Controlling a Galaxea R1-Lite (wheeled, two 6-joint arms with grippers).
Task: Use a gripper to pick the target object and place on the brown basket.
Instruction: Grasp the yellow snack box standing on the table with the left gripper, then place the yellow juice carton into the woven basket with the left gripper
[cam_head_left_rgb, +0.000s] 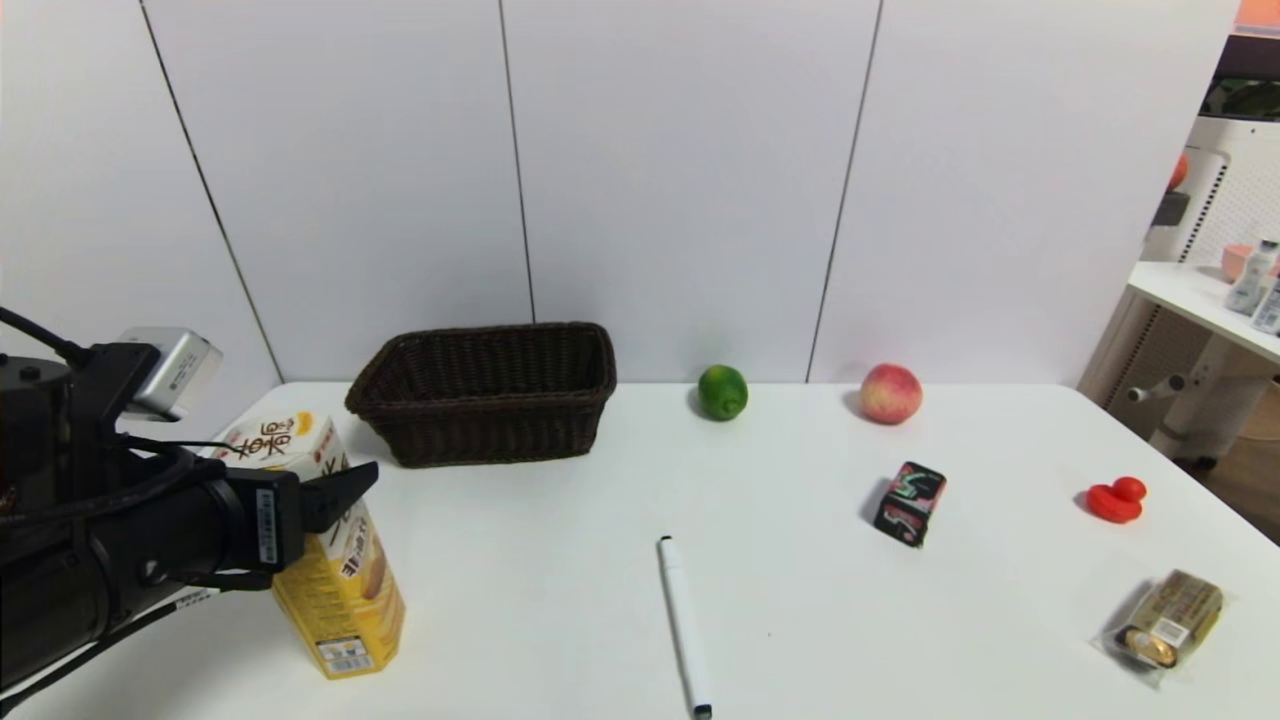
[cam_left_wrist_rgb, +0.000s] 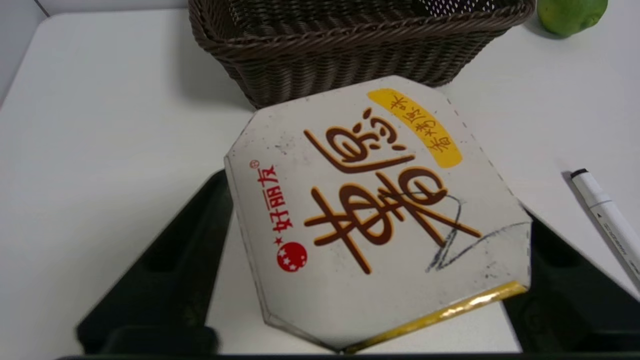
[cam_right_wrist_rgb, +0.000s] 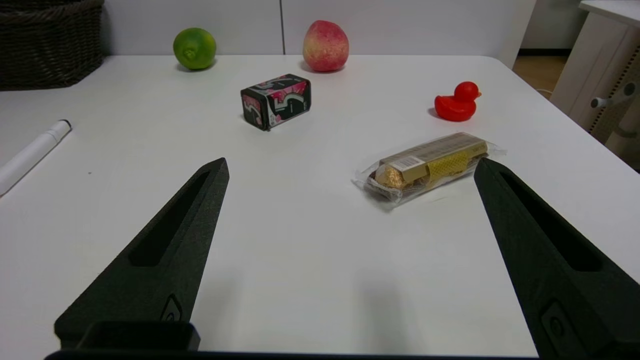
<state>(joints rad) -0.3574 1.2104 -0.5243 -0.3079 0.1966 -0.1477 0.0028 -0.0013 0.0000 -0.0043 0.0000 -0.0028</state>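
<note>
Over on the left side: the left pincer (cam_head_left_rgb: 335, 500) sits around the upper part of the snack carton (cam_head_left_rgb: 340, 580), which stands upright on the worktop (cam_head_left_rgb: 800, 600), near its front left corner.
Left pincer state: fingers spread, one each side of the carton's white top (cam_left_wrist_rgb: 370, 210); they look close to its sides, but I can't tell if they're actually pressing yet.
Basket: the brown basket (cam_head_left_rgb: 490, 395) is just behind the carton, toward the wall, and looks empty from the wrist view.
Right pincer: parked low over the worktop with fingers (cam_right_wrist_rgb: 165, 250) wide apart, holding nothing, near a wrapped chocolate pack (cam_right_wrist_rgb: 430, 165).
Other stuff around: lime (cam_head_left_rgb: 722, 392), peach (cam_head_left_rgb: 890, 393), small black box (cam_head_left_rgb: 910, 503), red duck (cam_head_left_rgb: 1117, 498), white marker (cam_head_left_rgb: 684, 625).
Step, my guess: lining up the grab, nothing lifted.
Next move, I reckon: squeeze firmly, lift high enough to clear the basket's rim, carry it back a little, let go inside. Carton's tall, so a loose grip might tip it.
</note>
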